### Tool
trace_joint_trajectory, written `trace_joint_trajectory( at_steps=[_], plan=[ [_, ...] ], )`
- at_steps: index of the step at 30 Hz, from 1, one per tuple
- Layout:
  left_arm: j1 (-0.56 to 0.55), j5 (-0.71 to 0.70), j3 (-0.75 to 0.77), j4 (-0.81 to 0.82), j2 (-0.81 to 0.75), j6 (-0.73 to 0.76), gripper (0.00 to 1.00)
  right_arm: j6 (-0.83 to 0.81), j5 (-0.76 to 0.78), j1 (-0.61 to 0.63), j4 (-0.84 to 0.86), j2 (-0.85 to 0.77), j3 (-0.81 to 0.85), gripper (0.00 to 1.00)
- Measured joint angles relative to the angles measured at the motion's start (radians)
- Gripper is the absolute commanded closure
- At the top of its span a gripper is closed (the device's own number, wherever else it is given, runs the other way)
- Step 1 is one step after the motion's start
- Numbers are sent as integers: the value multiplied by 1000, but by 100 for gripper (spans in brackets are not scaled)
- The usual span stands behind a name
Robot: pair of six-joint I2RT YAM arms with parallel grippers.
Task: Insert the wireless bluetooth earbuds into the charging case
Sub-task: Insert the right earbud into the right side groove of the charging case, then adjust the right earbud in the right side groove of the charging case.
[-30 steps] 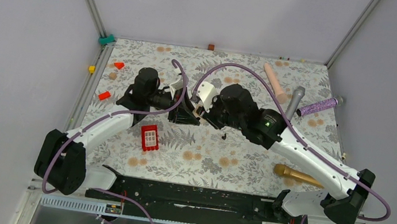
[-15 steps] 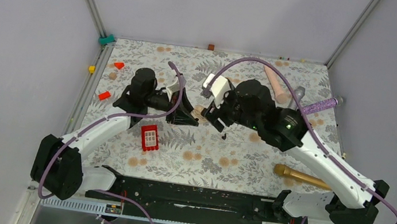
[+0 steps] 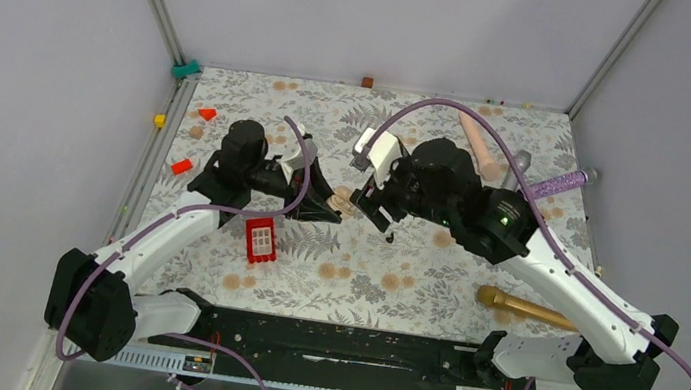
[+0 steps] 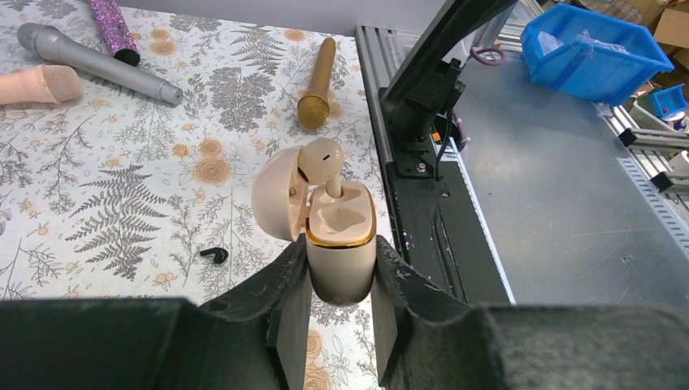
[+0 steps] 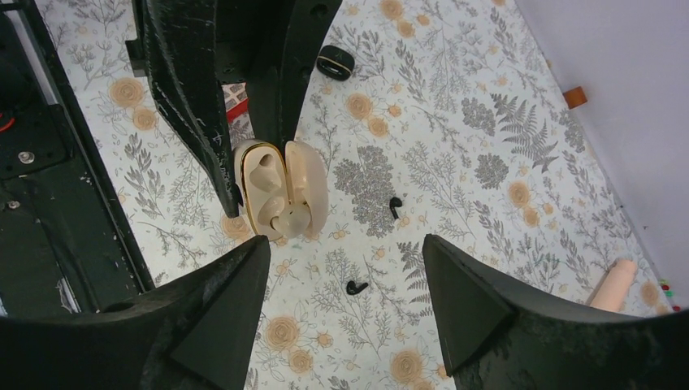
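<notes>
My left gripper (image 4: 340,252) is shut on a beige charging case (image 4: 341,260) and holds it upright with the lid open. A beige earbud (image 4: 321,158) stands with its stem in one slot; the other slot is empty. The case also shows in the right wrist view (image 5: 264,183) and the top view (image 3: 345,200). My right gripper (image 5: 345,244) is open and empty, just right of the case (image 3: 375,209). Two tiny black earbuds lie on the table beyond the case, one (image 5: 395,205) farther off, one (image 5: 356,287) between my open fingers. One of them shows in the left wrist view (image 4: 214,254).
A red block (image 3: 261,240) lies by the left arm. A small black case (image 5: 335,61) lies behind the left gripper. A gold microphone (image 3: 519,305) lies front right; pink (image 3: 479,140), grey (image 3: 517,162) and purple (image 3: 554,185) microphones lie back right. Small red pieces (image 3: 182,166) lie far left.
My right gripper has drawn back from the case, mostly upward, and now stands open beside it. The left gripper still holds the case and has shifted slightly.
</notes>
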Motion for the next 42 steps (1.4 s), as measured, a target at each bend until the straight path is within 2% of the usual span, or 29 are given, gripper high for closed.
trace_joint_trajectory(
  at_steps=[16,42],
  plan=[
    [0,45,0,-143,-16,142,100,-17,-16,0,3,42,-21,23],
    [0,93,7,-249,-20,212,100,-43,-49,-1,7,65,-56,24]
  ],
)
